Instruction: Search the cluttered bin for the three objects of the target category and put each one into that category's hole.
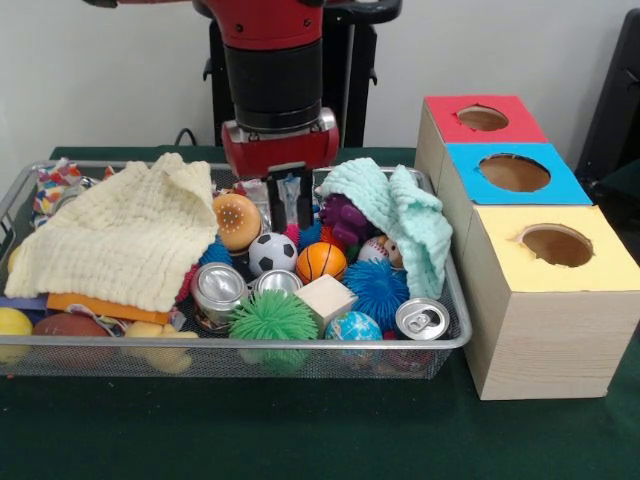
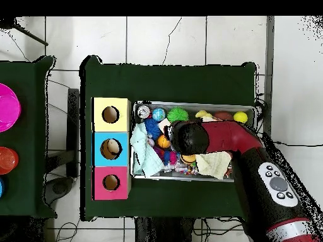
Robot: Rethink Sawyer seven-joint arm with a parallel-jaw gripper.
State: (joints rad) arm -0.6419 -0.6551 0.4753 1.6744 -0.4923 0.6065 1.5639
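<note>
blue hole [image 2: 111, 149] seems to hold one item already; my gripper [image 1: 290, 205], empty and narrowly parted, hovers over the bin [image 1: 452, 300] at twelve o'clock.

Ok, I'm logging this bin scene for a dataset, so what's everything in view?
bin: one, wire mesh, on the green table
yellow cloth: one, bin's left in the front view
mint cloth: one, over the bin's right rim
cans: three, silver, near the front
soccer ball: one, centre
basketball: one, orange, beside it
spiky balls: green in front, blue behind
wood block: one, centre front
globe ball: one, front
boxes: three, with red, blue and yellow holed tops, right of the bin
gripper: black, open, above the bin's middle
</note>
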